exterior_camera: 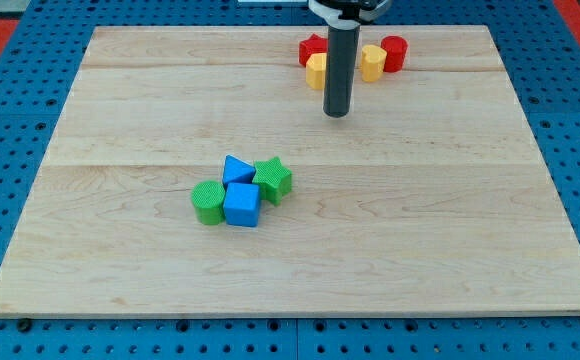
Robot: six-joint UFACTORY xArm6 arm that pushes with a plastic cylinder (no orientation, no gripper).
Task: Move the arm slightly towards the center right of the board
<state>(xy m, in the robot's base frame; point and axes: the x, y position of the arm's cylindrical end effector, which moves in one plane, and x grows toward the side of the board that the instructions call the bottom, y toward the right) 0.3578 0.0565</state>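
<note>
My tip (337, 113) rests on the wooden board (420, 200) in its upper middle, just below a cluster of red and yellow blocks. That cluster holds a red star block (312, 47), a yellow block (317, 71), a second yellow block (372, 62) and a red cylinder (394, 52); the rod hides part of it. Lower, left of centre, a second cluster holds a green cylinder (207, 201), a blue cube (242, 204), a blue triangular block (237, 169) and a green star block (273, 179). The tip is well above and to the right of this cluster.
The board lies on a blue pegboard surface (10, 150) that surrounds it on all sides.
</note>
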